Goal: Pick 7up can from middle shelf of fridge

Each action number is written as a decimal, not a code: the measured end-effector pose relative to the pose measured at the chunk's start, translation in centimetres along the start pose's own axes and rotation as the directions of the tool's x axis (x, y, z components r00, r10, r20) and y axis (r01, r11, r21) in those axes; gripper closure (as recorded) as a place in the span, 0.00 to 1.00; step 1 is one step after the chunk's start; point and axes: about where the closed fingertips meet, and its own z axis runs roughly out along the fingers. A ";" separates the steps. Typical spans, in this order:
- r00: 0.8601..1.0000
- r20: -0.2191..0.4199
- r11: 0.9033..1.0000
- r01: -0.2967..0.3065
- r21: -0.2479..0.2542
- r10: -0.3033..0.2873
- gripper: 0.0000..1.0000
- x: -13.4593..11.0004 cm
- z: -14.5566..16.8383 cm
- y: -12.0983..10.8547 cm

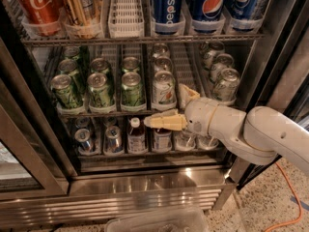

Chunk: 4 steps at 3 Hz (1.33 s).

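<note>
The 7up can [164, 87], pale with green lettering and a red spot, stands at the front of its lane on the middle shelf [111, 113] of the fridge [145, 183]. More cans like it stand behind it. My gripper [164, 105] is open right in front of this can. One finger [186, 94] stands just right of the can. The other finger [161, 121] lies across the shelf's front edge, just below the can. Neither finger visibly grips anything.
Dark green cans [101, 88] fill the lanes to the left and silvery cans [224, 83] the one at the far right. Blue Pepsi cans [166, 8] and a Coke can [36, 4] stand above. Small bottles [136, 135] sit below. A clear bin [159, 221] and orange cable [285, 197] lie on the floor.
</note>
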 end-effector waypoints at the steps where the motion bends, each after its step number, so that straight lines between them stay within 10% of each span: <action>1: 1.000 -0.011 0.998 0.019 0.060 -0.018 0.00 0.2 0.1 -0.5; 4: 0.999 -0.005 0.987 0.047 0.154 -0.046 0.00 -0.2 2.1 -1.1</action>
